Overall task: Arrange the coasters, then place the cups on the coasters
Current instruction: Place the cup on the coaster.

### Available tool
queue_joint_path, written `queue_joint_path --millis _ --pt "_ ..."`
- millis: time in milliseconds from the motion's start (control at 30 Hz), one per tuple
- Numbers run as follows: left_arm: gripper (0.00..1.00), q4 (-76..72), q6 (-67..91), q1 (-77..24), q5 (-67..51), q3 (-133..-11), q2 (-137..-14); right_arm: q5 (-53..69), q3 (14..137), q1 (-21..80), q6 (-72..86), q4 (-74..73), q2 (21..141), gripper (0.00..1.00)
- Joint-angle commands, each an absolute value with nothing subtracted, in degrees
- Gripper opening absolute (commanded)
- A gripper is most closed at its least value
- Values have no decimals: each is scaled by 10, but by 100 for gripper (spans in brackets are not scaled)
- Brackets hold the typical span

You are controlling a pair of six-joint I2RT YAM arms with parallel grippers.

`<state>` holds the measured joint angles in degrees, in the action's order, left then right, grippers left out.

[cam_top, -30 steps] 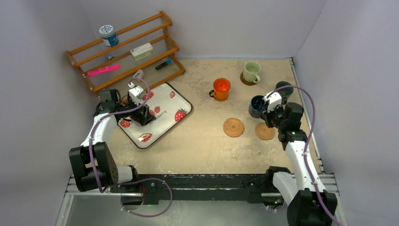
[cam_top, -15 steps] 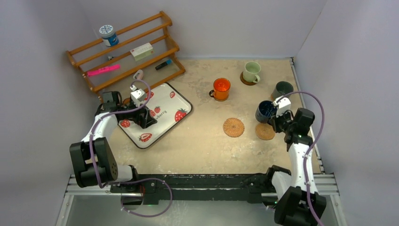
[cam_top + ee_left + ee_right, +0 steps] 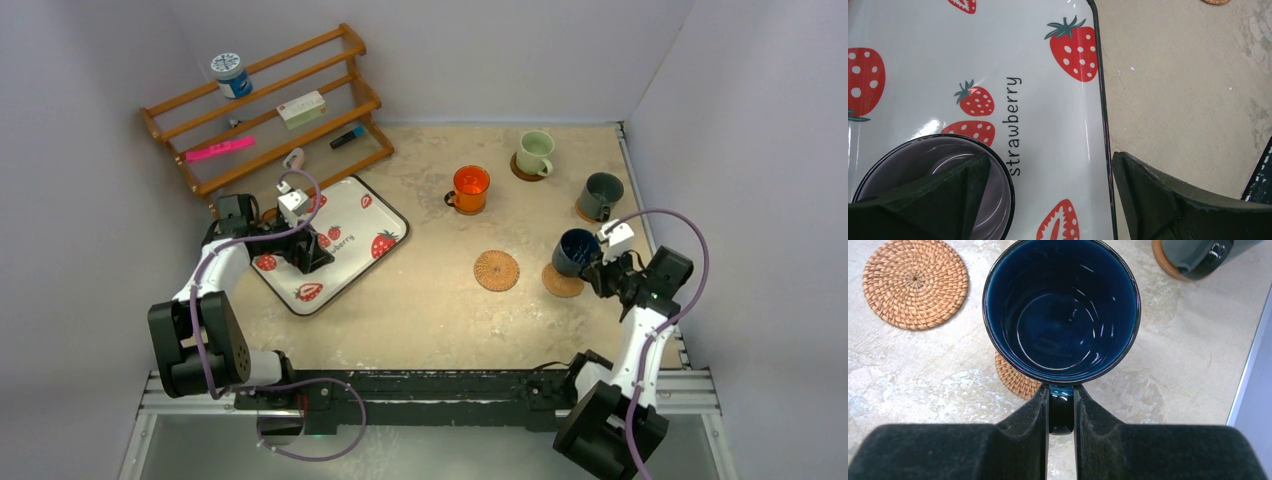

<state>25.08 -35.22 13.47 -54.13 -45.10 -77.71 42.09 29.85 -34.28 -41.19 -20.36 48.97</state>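
Note:
My right gripper is shut on the handle of the dark blue cup. The cup hangs partly over a brown woven coaster. A lighter wicker coaster lies bare to its left. The pale green cup and the dark grey-green cup each stand on a coaster. The orange cup stands mid-table. My left gripper is open over the tray, one finger inside the purple-grey cup.
The white strawberry-print tray lies at the left. Behind it a wooden rack holds a blue-and-white jar, a white box and small items. Walls close in on the left, back and right.
My right arm has carried the dark blue cup rightward and nearer, over the brown coaster, uncovering the grey-green cup behind. The left gripper has barely shifted on the tray.

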Motion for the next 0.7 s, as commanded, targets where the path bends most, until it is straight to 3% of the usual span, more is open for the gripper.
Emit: queue_joint_path --millis 0,667 --pt "100 256 -372 136 -574 -453 -776 472 300 -345 -452 -195 452 0" --pt "100 263 -381 136 -577 -453 -778 458 301 -345 -495 -255 457 0"
